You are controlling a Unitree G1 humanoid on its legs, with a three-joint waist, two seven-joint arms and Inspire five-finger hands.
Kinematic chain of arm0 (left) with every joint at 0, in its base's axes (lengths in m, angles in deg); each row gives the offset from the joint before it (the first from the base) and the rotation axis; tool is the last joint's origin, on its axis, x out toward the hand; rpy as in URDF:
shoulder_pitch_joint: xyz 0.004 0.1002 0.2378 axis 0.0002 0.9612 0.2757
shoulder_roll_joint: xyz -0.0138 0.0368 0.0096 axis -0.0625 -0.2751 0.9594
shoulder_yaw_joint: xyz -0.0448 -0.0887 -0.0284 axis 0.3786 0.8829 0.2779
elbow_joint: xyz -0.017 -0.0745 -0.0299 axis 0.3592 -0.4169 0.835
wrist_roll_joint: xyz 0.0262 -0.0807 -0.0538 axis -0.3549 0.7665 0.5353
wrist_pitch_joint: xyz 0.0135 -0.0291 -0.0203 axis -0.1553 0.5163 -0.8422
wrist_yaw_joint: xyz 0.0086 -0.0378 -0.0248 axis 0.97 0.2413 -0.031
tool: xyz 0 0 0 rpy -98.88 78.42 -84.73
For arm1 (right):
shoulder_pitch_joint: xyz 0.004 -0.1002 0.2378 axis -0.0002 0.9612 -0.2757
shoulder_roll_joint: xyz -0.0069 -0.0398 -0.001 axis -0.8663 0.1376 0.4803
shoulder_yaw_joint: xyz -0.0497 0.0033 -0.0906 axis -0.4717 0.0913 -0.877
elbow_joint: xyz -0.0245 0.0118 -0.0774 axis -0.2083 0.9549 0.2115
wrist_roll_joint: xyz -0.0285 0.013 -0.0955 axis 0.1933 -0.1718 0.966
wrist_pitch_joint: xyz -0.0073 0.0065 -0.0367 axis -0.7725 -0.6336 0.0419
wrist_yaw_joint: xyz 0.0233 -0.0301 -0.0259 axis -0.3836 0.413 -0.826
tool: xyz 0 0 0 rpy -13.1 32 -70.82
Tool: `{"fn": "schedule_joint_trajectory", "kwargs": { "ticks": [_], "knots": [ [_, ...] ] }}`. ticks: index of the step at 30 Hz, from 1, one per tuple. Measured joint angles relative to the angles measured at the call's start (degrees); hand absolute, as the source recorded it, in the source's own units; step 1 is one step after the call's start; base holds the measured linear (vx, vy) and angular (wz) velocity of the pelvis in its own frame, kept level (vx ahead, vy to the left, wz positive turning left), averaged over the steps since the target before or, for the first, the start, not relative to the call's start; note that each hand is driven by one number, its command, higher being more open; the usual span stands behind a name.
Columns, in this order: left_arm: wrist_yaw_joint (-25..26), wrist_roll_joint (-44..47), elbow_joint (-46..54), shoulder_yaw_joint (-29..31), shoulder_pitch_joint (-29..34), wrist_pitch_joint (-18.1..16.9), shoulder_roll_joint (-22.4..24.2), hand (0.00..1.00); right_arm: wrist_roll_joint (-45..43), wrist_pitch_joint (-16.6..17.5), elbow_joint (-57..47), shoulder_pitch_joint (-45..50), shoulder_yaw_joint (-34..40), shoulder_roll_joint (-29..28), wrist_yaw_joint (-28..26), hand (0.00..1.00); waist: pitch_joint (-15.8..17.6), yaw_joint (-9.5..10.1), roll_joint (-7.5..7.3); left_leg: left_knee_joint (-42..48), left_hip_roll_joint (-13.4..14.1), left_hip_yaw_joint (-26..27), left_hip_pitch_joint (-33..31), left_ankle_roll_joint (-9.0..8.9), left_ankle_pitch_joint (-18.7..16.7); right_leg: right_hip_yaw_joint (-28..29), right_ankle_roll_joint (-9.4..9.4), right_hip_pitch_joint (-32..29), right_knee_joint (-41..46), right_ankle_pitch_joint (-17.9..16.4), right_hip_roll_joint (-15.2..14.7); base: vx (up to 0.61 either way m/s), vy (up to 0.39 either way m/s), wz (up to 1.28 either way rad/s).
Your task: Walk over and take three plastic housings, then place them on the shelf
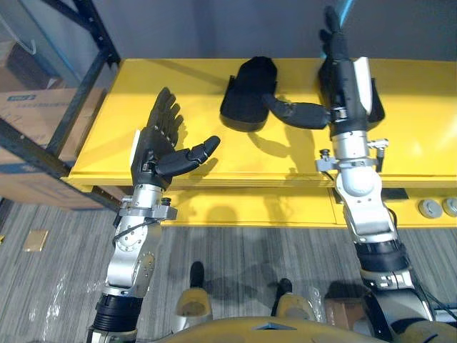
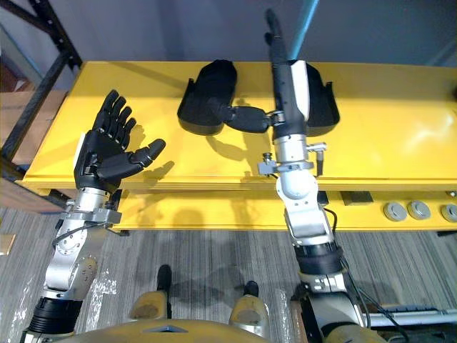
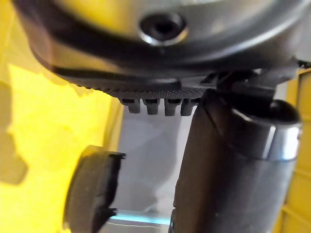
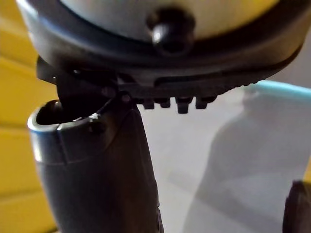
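The left robot hand is hovering over the near edge of the yellow desk, palm turned inward, fingers spread straight and thumb jutting toward the right robot hand, holding nothing. The right robot hand is stretching flat over the desk, fingers pointing away from the robot and thumb sticking sideways toward the left robot hand; it too is gripping nothing. One black plastic housing is lying on the desk between the two hands, right at the right robot hand's thumb tip (whether the thumb is touching it I cannot tell). A second black housing is sitting beneath the right robot hand and showing past its outer side, partly hidden by it. Off the left robot hand's outer side, a dark shelf frame is standing with cardboard boxes behind it.
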Motion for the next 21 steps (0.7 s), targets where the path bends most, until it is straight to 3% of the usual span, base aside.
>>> {"fn": "schedule_joint_trajectory", "kwargs": {
  "ticks": [3, 13, 21],
  "knots": [
    [1.9, -0.8, -4.8, 0.5, -0.5, 1.2, -0.1, 1.00, -3.7, 2.0, -2.9, 3.7, 4.7, 0.0, -0.8, 1.00, -0.2, -2.50, -0.15, 0.2, 0.0, 1.4, 0.3, 0.15, -0.1, 1.6, 0.03, -0.5, -0.5, 0.5, 0.1, 0.03, 0.004, -0.28],
    [4.2, -0.9, -12.8, 2.5, -4.6, 1.8, -0.5, 1.00, -10.3, 4.8, -6.0, 12.7, 11.0, 1.0, -6.7, 1.00, -0.6, -5.60, 0.26, 0.2, 0.7, 5.8, 2.1, -0.32, -1.5, 5.7, -0.10, -1.9, -0.3, 0.6, 1.1, 0.01, -0.002, -0.23],
    [4.8, -0.8, -21.5, 2.9, -8.8, -0.9, -0.7, 1.00, -13.9, 5.4, -6.0, 16.3, 11.7, 0.9, -9.5, 1.00, -2.0, -7.21, 2.49, 0.2, 0.6, 7.8, 2.1, -0.27, -1.6, 8.1, -0.19, -4.0, 0.9, 0.5, 1.3, -0.01, 0.002, -0.12]
  ]
}}
